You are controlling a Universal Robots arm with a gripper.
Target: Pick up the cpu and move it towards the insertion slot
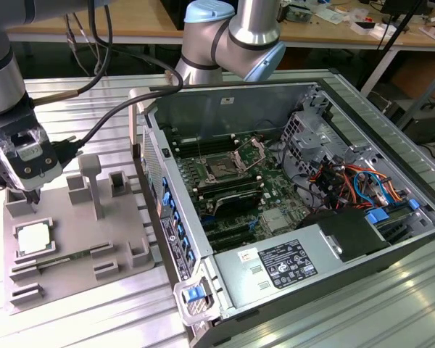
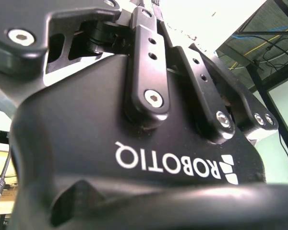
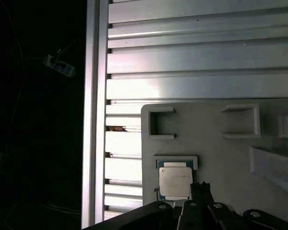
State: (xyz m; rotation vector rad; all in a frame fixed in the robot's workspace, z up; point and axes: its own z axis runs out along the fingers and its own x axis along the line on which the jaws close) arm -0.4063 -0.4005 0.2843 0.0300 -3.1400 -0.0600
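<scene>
Exterior view, from where I stood: the cpu (image 1: pixel 35 238) lay flat in a recess of the grey tray (image 1: pixel 72 283), on the exterior view's left. It was well apart from the insertion slot (image 1: pixel 223 168) inside the open computer case (image 1: pixel 391 239). The gripper (image 1: pixel 27 197) hung just above the tray, near the chip and, as far as I could make out, not touching it. Its jaws were closed.

I judged the chip light, stiff and easily damaged, its metal lid slick, so best taken by two opposite edges. The first wrist view looked down on it and made plain the blue-green rim and the tray's lip against one edge. The exterior view added the way across to the slot.
</scene>
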